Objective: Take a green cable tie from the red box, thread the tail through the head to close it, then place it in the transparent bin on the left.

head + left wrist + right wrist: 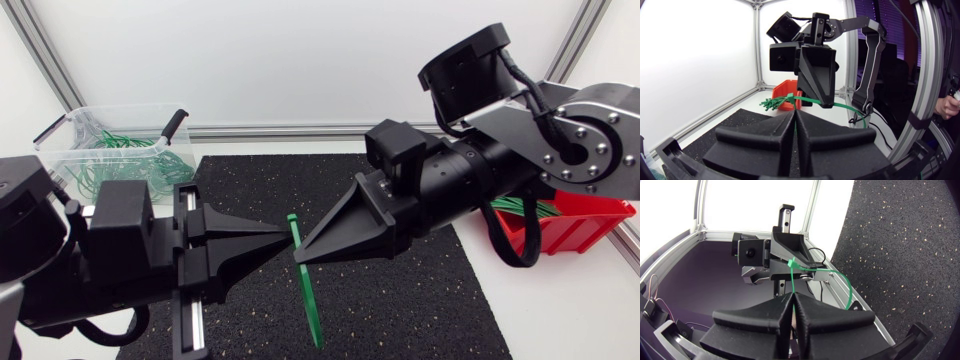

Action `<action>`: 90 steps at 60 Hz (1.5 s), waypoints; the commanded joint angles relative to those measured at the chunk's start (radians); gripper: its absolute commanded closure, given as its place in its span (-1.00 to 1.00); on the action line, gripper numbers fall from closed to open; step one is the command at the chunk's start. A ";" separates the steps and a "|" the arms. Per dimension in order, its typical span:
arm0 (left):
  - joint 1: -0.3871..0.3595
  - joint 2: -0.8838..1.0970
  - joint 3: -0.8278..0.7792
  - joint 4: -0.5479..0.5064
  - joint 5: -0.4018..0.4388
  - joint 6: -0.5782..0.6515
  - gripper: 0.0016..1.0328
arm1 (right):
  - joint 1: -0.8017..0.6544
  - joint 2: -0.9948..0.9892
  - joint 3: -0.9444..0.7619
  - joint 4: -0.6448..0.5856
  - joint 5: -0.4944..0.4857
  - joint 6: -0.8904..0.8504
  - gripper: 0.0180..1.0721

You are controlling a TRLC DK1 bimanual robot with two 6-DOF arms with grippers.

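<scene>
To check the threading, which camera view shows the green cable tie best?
The head view: nearly the whole cable tie shows, head to tail. Each wrist view shows only the head and a curved green stretch of it, partly hidden.

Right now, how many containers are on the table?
2: the transparent bin at the far left and the red box at the right, partly hidden behind my right arm.

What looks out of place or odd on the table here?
Nothing much. A bunch of ties sticks out over the rim of the red box, not lying fully inside it.
</scene>
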 commanded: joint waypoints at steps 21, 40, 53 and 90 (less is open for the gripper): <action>-0.089 -0.038 -0.012 0.003 -0.034 -0.017 0.92 | -0.034 0.003 -0.001 0.003 -0.001 0.000 0.89; -0.155 -0.077 -0.029 -0.008 -0.094 -0.009 0.92 | -0.052 -0.005 -0.001 0.003 -0.007 0.010 0.89; -0.198 -0.101 -0.028 -0.028 -0.134 -0.007 0.92 | -0.058 0.007 -0.003 0.008 -0.007 0.014 0.89; -0.121 -0.015 -0.031 0.032 -0.134 0.019 0.92 | -0.075 -0.042 -0.006 -0.017 -0.067 0.002 0.28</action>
